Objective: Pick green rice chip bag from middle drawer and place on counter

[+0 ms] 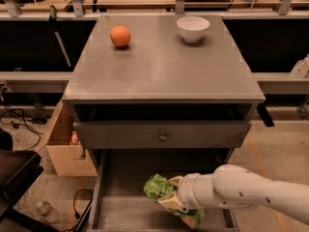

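Note:
The green rice chip bag (159, 190) is held above the floor of the open middle drawer (120, 211), tilted, with its top end pointing up and left. My gripper (174, 197) comes in from the right on a white arm and is shut on the bag's middle; a finger is plainly visible on the near side of the bag. The counter (161, 62) lies above and behind, with the bag well below its front edge.
An orange (120, 36) sits at the counter's back left and a white bowl (192, 28) at its back right. A drawer panel with a round knob (163, 137) juts out above the open drawer. A cardboard box (65, 144) stands on the floor at left.

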Tool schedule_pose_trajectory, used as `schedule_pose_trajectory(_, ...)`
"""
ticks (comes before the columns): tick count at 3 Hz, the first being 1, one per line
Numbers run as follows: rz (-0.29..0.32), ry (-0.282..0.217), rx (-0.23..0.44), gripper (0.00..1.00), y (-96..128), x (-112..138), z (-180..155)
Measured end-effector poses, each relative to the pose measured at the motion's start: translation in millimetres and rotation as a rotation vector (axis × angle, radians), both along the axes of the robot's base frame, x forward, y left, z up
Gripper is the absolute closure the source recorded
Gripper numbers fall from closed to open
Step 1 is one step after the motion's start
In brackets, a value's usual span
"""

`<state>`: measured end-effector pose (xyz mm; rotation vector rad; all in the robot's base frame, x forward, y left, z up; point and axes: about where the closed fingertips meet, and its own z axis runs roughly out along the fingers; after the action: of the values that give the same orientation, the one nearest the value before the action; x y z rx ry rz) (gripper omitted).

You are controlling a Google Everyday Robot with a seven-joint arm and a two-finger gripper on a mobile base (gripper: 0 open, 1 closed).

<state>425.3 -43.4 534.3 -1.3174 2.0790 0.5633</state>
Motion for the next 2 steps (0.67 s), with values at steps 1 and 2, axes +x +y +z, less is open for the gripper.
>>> schedule_pose_trajectory(1, -0.047, -0.022, -0.034, 1.00, -30.1, 2.7, 70.7)
schedule_pose_trajectory(2, -0.086, -0.042, -0.087, 1.00, -50.1, 8.4, 128.3)
